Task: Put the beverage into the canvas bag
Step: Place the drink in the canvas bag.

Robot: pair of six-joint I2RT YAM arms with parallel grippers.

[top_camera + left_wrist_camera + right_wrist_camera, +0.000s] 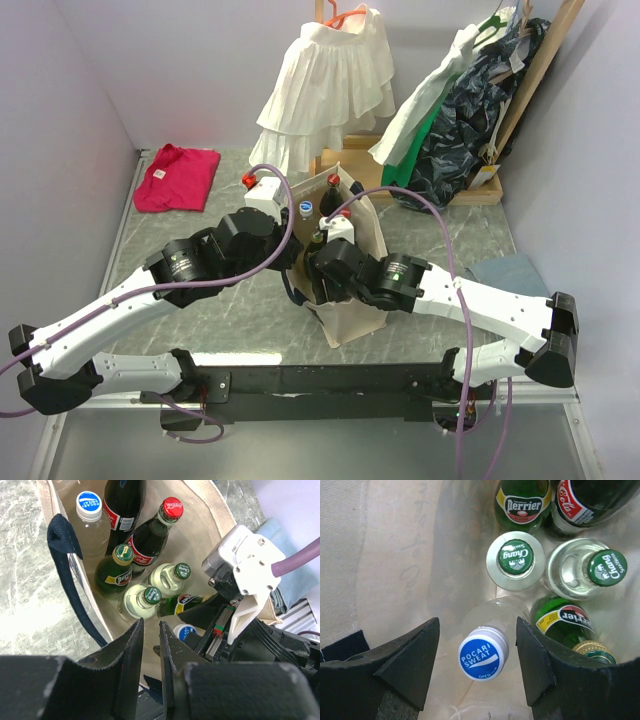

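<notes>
Withdrawal needed care: fingers of the right gripper (477,630) hung released astride the Pocari Sweat bottle (483,658), standing inside the canvas bag (395,570) beside a Chang bottle (516,560); a straight lift should clear its cap. Left gripper (150,625) sat narrow at the rim, grip untellable.

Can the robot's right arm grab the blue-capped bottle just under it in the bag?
Probably yes. The right end effector hangs open inside the canvas bag, one finger on each side of the Pocari Sweat bottle, with its cap in between.
</notes>
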